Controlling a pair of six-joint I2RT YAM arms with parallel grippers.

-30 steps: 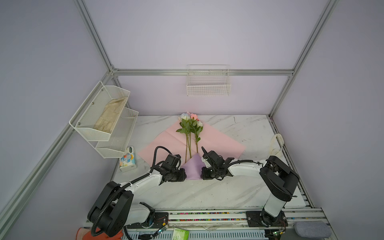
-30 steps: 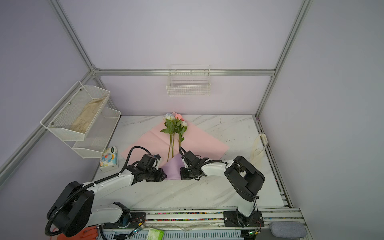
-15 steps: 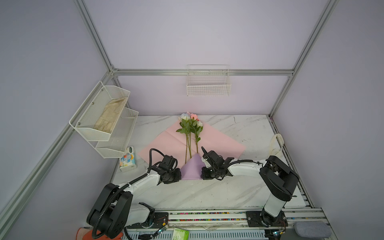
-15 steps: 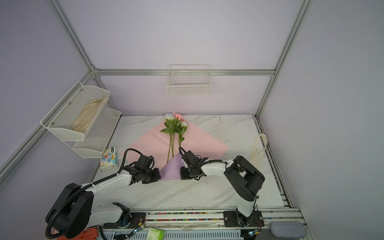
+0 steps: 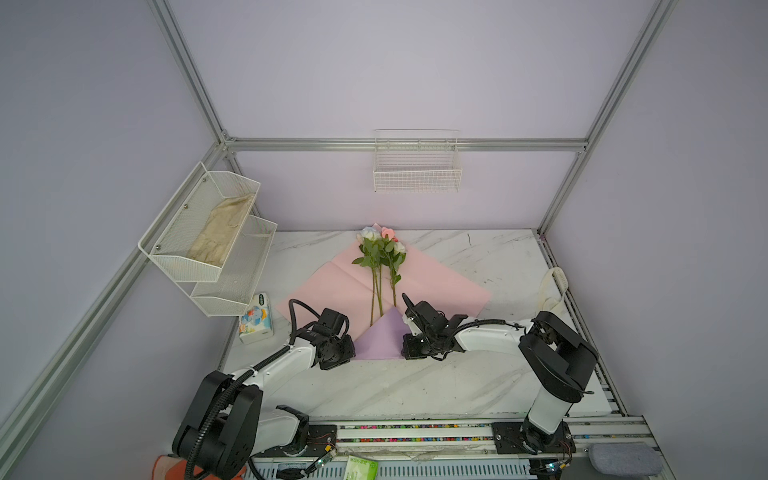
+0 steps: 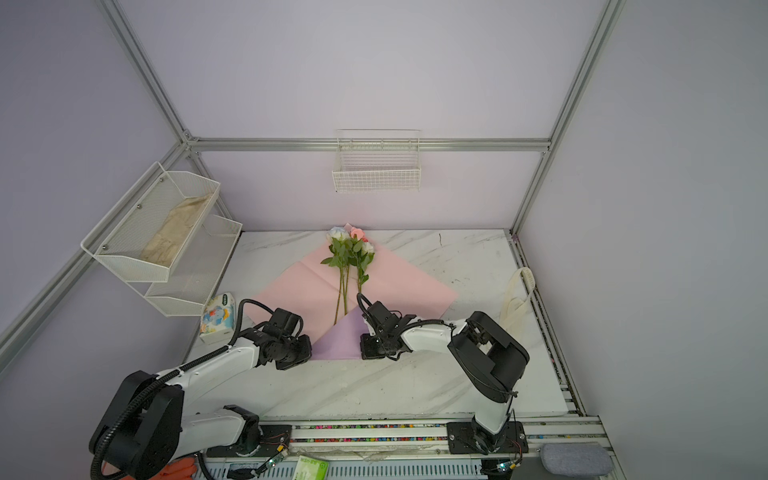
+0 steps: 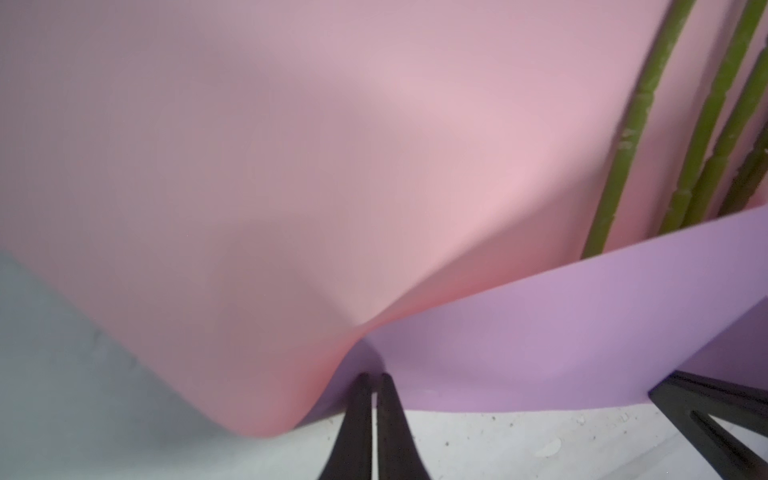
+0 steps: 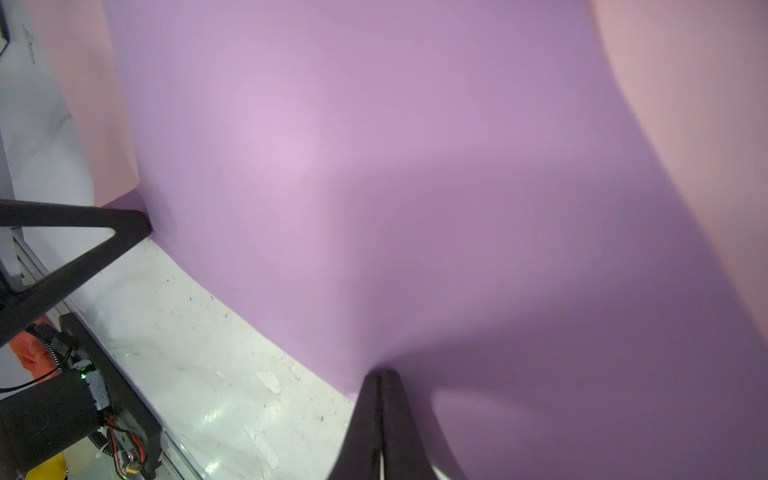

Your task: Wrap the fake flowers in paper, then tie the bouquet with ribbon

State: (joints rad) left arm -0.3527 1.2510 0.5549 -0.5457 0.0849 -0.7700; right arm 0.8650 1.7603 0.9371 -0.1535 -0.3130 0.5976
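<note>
Both claws clenched on paper.
My left gripper (image 7: 372,380) and right gripper (image 8: 380,376) pinch the folded lilac corner of the flat pink-and-lilac paper sheet (image 5: 332,286); the green-stemmed bouquet of fake flowers (image 5: 380,254) lies on it.

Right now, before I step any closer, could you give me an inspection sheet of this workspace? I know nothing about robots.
Surface: white marble table, scuffed near the front edge.
Job's things: bouquet of fake flowers lies untied on a pink paper sheet, whose lilac corner is folded over the stem ends.
Clutter: tissue pack at the table's left edge; cream bag at its right edge.
Tools: left tool shut on the paper sheet at its fold; right tool shut on the lilac flap's edge.
Cables: black cable loops above the left arm's wrist.
Surroundings: wire basket on the back wall; mesh shelf on the left wall, holding a cloth.
</note>
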